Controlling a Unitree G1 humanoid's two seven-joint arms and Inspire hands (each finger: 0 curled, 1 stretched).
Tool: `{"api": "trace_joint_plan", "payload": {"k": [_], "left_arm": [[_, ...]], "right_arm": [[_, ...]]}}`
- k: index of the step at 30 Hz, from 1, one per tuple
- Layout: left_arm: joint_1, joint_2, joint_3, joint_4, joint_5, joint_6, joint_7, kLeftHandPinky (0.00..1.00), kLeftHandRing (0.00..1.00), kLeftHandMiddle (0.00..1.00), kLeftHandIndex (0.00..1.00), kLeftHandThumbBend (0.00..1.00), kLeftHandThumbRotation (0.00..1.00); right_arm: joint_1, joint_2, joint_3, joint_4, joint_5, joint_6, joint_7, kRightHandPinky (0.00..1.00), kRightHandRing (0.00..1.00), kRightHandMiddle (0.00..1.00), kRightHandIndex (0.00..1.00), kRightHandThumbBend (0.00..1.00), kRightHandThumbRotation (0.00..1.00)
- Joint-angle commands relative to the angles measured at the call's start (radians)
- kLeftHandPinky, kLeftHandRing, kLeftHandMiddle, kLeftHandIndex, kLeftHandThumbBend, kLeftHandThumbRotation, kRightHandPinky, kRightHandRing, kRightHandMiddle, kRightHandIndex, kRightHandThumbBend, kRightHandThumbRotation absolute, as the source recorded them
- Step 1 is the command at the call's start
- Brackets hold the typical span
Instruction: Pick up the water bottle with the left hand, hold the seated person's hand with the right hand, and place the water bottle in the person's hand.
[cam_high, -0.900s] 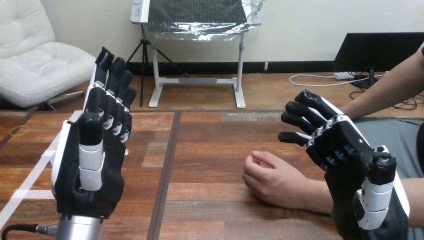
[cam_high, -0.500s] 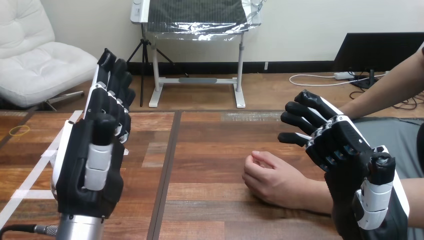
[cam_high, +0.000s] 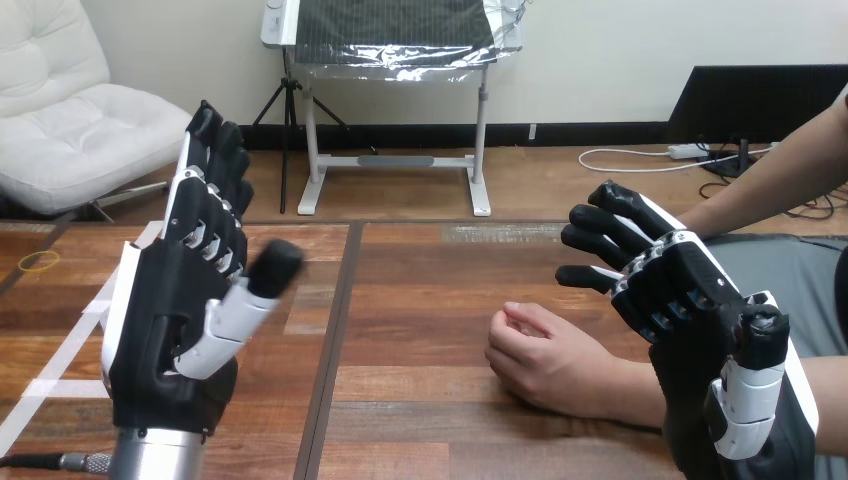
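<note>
The wooden plank worktop (cam_high: 430, 300) of brown, grained boards spans the view, with a dark straight seam running from its far edge towards the near edge, left of centre. Between the two robot hands lies a broad bare stretch of boards, open up to the far edge.

The left hand (cam_high: 175, 320), black with white shells, stands upright on its silver forearm (cam_high: 155, 462) above the worktop's left part. Its palm faces right, its fingers (cam_high: 215, 175) are straight and pointed up and away, and its thumb juts out to the right. It is released and grasps nothing.

The right hand (cam_high: 690, 300) rises from the lower right corner, its thumb side turned to the camera. Its fingers reach straight out to the left and are spread, also released. It sits just over the person's forearm; whether they touch, I cannot tell.

The person's hand (cam_high: 545, 365) rests on the worktop right of centre as a loose, rounded fist, knuckles to the left, just beside the right hand and well apart from the left one.

Flat white tape strips (cam_high: 55, 386) cross the boards at the left. A small thin yellow ring (cam_high: 40, 262) lies near the left edge.
</note>
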Motion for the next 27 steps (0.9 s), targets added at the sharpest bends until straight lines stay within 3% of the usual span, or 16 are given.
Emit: {"api": "trace_joint_plan", "payload": {"k": [1, 16, 27], "left_arm": [[-0.054, -0.006, 0.007, 0.002, 0.029, -0.045, 0.016, 1.00, 1.00, 1.00, 1.00, 1.00, 0.12], [-0.063, 0.000, 0.016, 0.027, 0.108, -0.096, 0.075, 1.00, 1.00, 1.00, 1.00, 1.00, 0.06], [-0.085, 0.025, 0.069, 0.040, 0.161, -0.123, 0.122, 1.00, 1.00, 1.00, 1.00, 1.00, 0.04]], "right_arm": [[-0.053, 0.002, -0.005, -0.014, -0.001, -0.009, -0.003, 0.72, 0.82, 0.82, 0.83, 0.83, 1.00], [-0.055, 0.002, -0.002, -0.011, 0.005, -0.011, 0.005, 0.72, 0.82, 0.83, 0.84, 0.81, 1.00], [-0.052, 0.002, -0.002, -0.015, -0.003, -0.006, 0.001, 0.72, 0.83, 0.83, 0.84, 0.81, 1.00]]}}
